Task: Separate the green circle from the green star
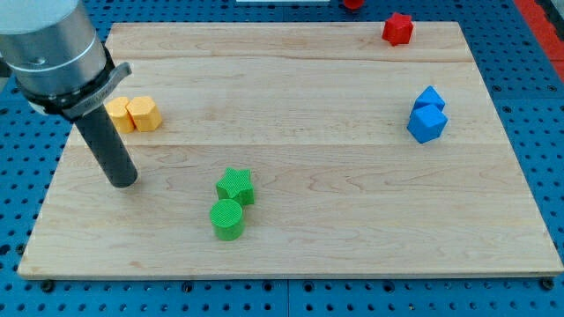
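Observation:
The green circle (227,218) sits on the wooden board, touching the green star (235,186) just above it, a little to the view's left of the board's middle and toward the view's bottom. My tip (122,181) rests on the board well to the view's left of both green blocks, roughly level with the star, not touching any block.
Two yellow blocks (133,114) sit side by side at the view's left, just above my rod. Two blue blocks (427,115) touch each other at the view's right. A red block (397,28) lies near the top edge. The wooden board (352,238) lies on a blue perforated table.

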You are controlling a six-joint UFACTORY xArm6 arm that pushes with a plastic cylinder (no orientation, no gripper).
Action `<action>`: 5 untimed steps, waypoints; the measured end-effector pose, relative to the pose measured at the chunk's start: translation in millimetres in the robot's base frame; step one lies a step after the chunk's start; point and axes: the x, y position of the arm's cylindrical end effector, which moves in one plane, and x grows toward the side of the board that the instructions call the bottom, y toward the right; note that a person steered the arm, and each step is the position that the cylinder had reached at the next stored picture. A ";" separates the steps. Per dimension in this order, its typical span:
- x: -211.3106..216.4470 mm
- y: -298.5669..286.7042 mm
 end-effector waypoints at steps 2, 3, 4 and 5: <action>66.0 17.3; 90.7 22.1; 78.9 57.3; 46.6 75.6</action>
